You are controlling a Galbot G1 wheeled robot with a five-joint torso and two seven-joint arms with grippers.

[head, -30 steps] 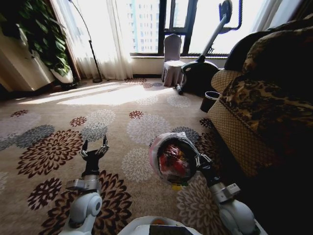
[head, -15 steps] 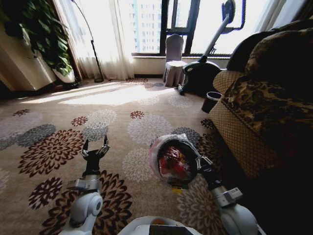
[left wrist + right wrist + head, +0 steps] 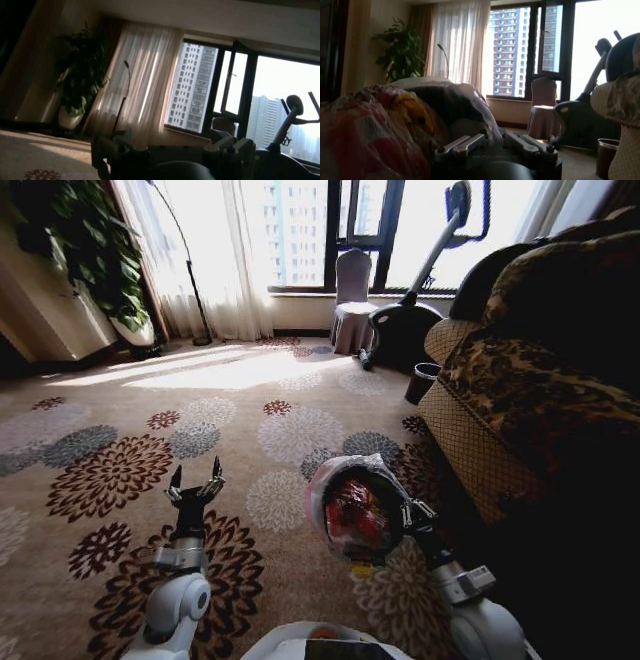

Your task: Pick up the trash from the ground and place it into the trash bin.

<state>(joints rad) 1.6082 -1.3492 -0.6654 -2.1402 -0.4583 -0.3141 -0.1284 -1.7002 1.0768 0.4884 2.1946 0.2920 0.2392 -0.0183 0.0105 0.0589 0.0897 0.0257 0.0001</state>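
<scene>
Both arms have rounded, glossy white shells near the body, narrowing to silver-grey metal wrist blocks and then to black forearm sections. The left gripper point(image 3: 194, 484) is black, with two slim, notched fingers tipped in pale metal. The right gripper point(image 3: 408, 515) is black too, with silver linkage bars and small round screws along its fingers point(image 3: 461, 144). A curved white torso edge with a dark panel and a small orange mark sits between the arms.
</scene>
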